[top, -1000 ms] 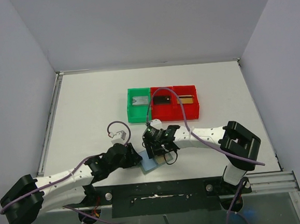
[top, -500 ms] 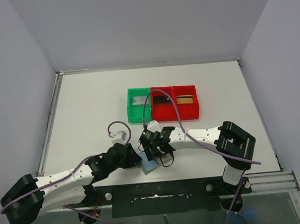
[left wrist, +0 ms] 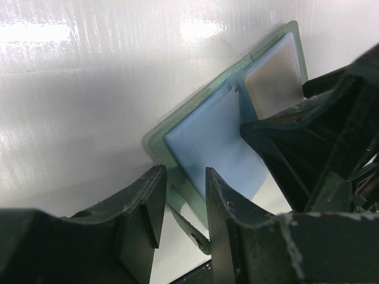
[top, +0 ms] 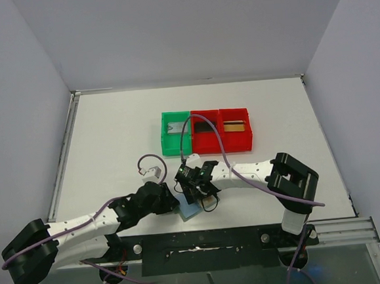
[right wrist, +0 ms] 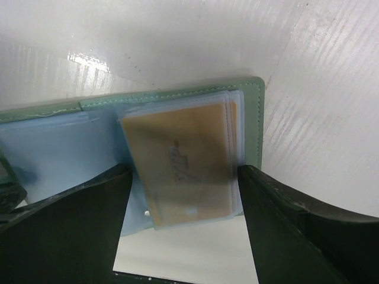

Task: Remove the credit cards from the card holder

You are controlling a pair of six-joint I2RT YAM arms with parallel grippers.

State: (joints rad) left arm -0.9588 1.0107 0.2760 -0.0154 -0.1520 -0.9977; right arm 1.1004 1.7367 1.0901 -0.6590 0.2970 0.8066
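My left fingers [left wrist: 182, 207], a little apart, sit at the card holder [left wrist: 207, 142] edge, I think to steady it. I cannot tell if they pinch. My right fingers [right wrist: 185, 177], wide and empty, sit on both sides of the credit cards [right wrist: 177, 154].

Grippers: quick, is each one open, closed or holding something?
Left gripper: jaws narrow around the card holder's edge; grip cannot be told.
Right gripper: open, straddling the gold credit card, holding nothing.

No legible text, label, brand or number in any view. Gold card [right wrist: 177, 160] in holder [right wrist: 256, 124]: one dark scrawled mark near its middle, too blurred to read. Small pale speck near its lower edge, not decipherable.
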